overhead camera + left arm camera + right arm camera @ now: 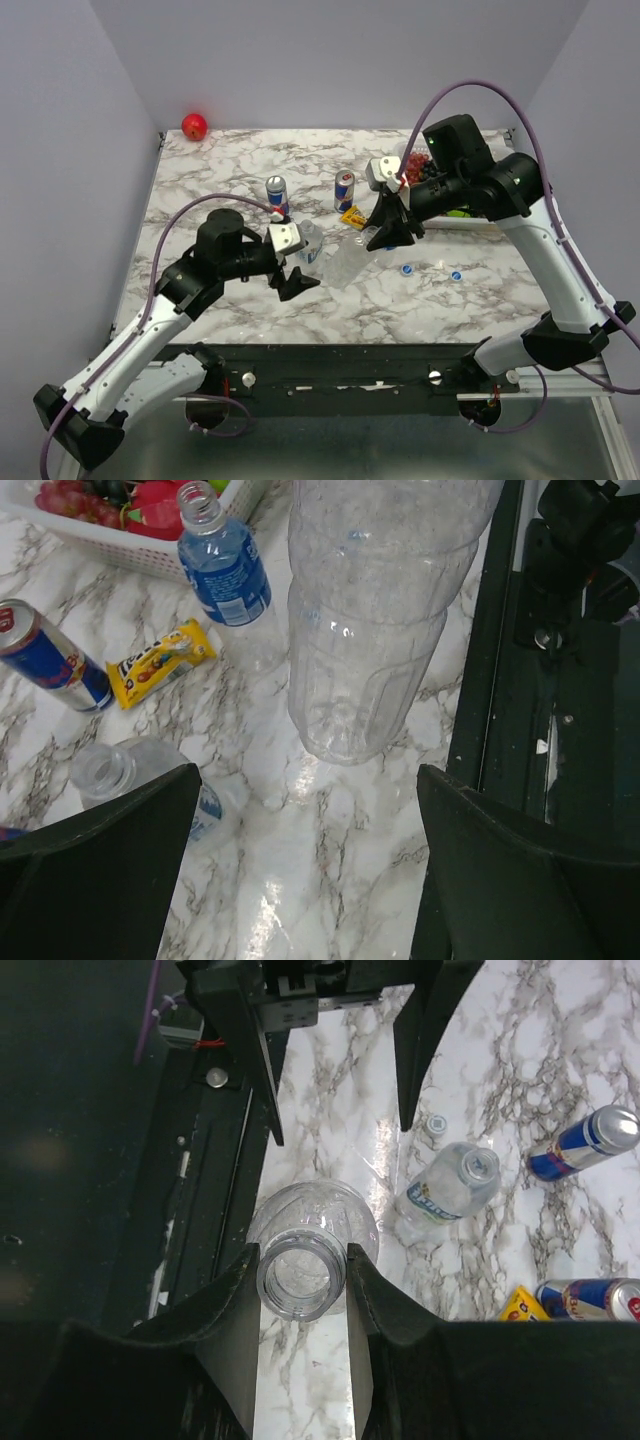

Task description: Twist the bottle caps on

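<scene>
My right gripper (302,1290) is shut on the neck of a clear, unlabelled bottle (310,1230) with its mouth open; in the top view this gripper (386,240) holds it just right of the table's middle. The bottle's body (370,620) fills the left wrist view in front of my left gripper (310,880), which stands wide open and holds nothing (292,282). Two uncapped bottles with blue labels (225,575) (120,770) stand close by. Two blue caps (408,268) (455,275) lie on the marble right of the held bottle. A whitish cap (436,1123) lies near a labelled bottle (450,1185).
Two blue-and-silver cans (277,195) (344,190) stand behind the bottles, with a yellow candy pack (352,215) beside them. A white basket (150,555) of fruit sits at the back right. A red apple (194,125) rests in the far left corner.
</scene>
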Motion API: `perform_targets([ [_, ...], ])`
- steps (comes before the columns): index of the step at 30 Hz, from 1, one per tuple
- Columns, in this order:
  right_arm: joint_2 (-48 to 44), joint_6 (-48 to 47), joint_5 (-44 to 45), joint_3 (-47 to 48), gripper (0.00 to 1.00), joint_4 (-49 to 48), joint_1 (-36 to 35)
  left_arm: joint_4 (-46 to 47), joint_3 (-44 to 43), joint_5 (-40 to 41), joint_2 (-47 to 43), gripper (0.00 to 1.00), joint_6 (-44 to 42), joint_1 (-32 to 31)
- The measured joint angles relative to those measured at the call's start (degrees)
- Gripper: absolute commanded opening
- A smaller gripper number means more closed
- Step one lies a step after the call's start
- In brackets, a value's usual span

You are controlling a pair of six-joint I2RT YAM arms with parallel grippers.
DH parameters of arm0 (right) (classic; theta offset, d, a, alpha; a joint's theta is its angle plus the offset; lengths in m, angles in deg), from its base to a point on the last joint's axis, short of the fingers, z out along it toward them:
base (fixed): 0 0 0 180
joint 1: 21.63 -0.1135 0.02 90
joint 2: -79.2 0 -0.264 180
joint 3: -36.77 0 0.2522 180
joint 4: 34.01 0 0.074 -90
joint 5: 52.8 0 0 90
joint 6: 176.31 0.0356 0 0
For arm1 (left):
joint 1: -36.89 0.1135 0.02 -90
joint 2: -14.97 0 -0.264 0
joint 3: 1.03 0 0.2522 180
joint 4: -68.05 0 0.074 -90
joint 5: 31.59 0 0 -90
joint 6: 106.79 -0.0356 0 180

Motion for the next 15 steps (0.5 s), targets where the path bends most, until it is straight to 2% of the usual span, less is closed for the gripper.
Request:
perform_targets([
  [8,-0.3,2.9,-0.2,0.0,0.11,1.1,-0.3,7.5,0.2,0.7,5.8,0.99,1.0,-6.9],
  [15,-2.1,5.9,1.0,-0.5,0.09,-2.6,-0.4,11.5,0.0,0.3,10.8,0.99,0.9,-8.8],
])
